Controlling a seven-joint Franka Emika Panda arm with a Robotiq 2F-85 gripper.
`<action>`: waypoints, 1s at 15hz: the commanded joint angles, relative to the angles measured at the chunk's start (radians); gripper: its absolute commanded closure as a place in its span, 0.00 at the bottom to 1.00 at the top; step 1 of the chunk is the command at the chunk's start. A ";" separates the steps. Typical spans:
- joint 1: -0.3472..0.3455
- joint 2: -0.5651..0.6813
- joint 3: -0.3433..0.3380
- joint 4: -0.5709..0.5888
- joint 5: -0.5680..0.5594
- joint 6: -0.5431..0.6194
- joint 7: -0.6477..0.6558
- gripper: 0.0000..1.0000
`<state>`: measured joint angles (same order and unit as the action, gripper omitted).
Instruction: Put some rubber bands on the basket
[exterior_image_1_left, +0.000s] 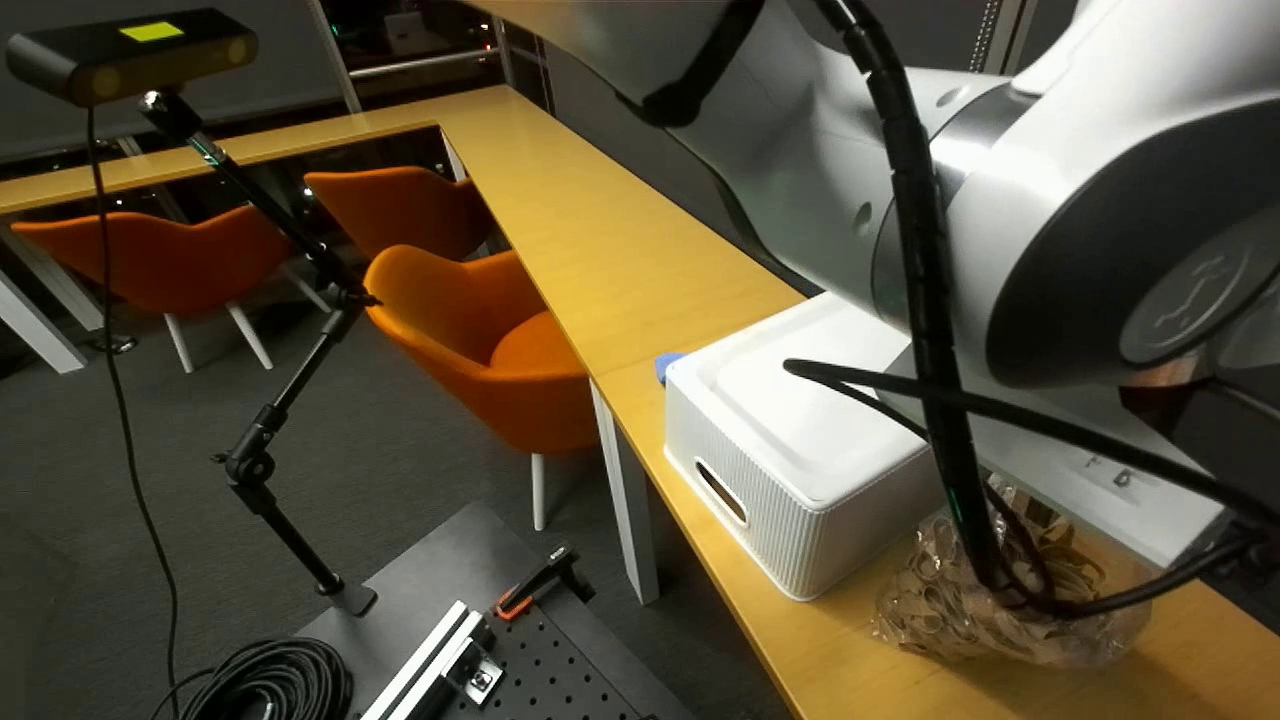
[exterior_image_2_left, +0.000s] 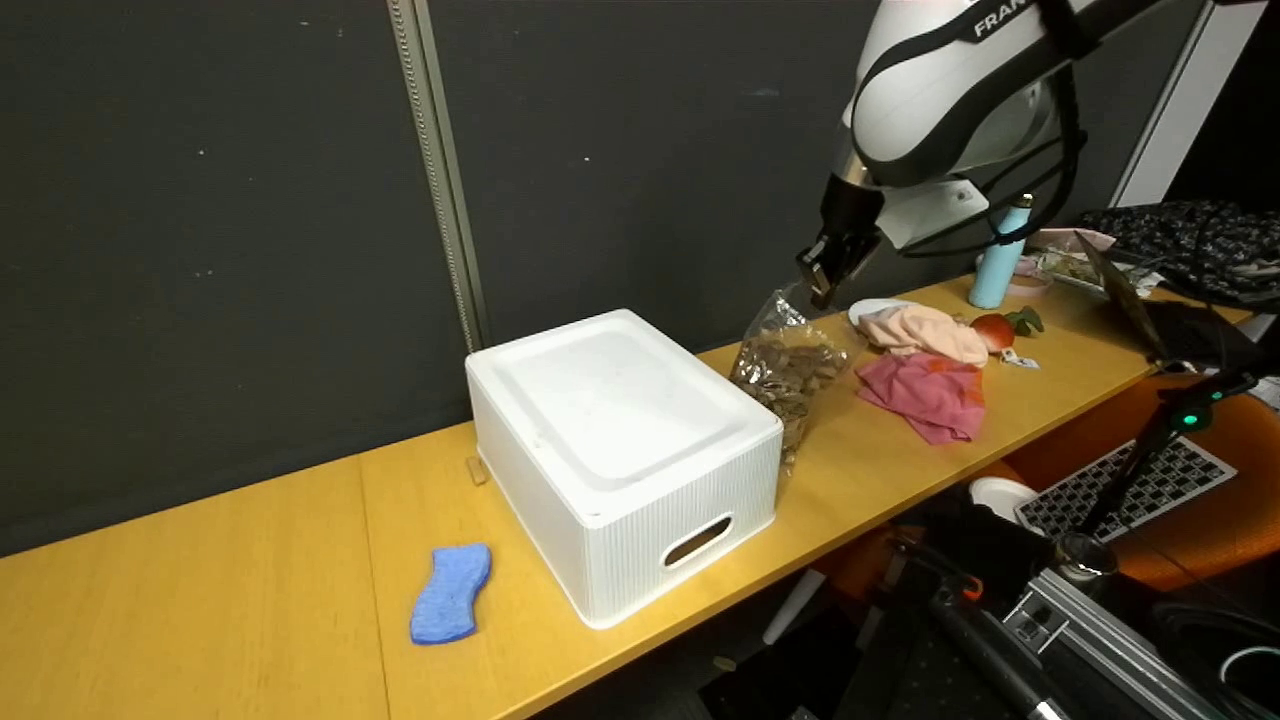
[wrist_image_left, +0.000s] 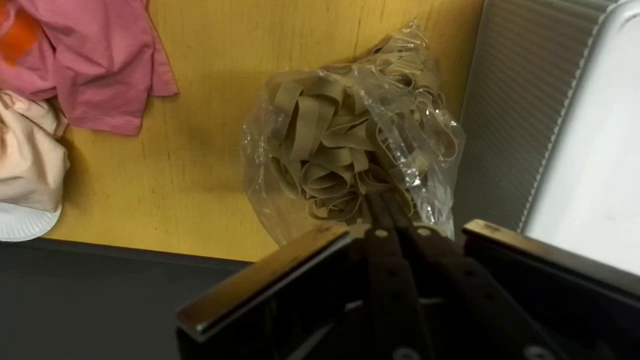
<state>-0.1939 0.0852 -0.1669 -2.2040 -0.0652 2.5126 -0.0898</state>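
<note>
From the left in an exterior view: blue sponge (exterior_image_2_left: 450, 597) lies whole on the table (exterior_image_2_left: 230, 610), the surface carrying on past it to the left. Next, white ribbed basket (exterior_image_2_left: 625, 400), flat closed face up, handle slot low on the side just inside the front edge; dark wall panel (exterior_image_2_left: 620, 180) behind. Right of it, touching or just beside (cannot tell), a transparent plastic bag (exterior_image_2_left: 793, 372) of tan rubber bands (wrist_image_left: 306, 125), taller than wide here, loose plastic uppermost. Wrist view alone gives the loops clearly: flat, jumbled, facing every way; the bag's long axis slants there, narrow end up and right. Gripper (wrist_image_left: 385, 200) tilts down over it, drawn in narrow, two dark fingers side by side; cannot tell whether anything sits between them or whether the tips touch plastic. In an exterior view the white arm (exterior_image_1_left: 800, 160) takes up the upper right and its black cable (exterior_image_1_left: 940, 330) crosses in front of the bag. Farther right, a strip of table, then pink cloth (exterior_image_2_left: 925, 395), one corner toward the front edge; behind, pale cloth (exterior_image_2_left: 928, 335) overlapping a white plate (wrist_image_left: 25, 223); light-blue bottle (exterior_image_2_left: 997, 265) standing beyond.
</note>
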 joint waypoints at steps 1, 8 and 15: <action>-0.008 -0.023 -0.012 -0.003 0.023 -0.004 -0.025 1.00; -0.031 0.085 -0.014 0.045 0.090 0.019 -0.070 1.00; -0.065 0.216 0.008 0.095 0.156 0.038 -0.133 1.00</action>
<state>-0.2390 0.2406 -0.1795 -2.1460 0.0440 2.5214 -0.1707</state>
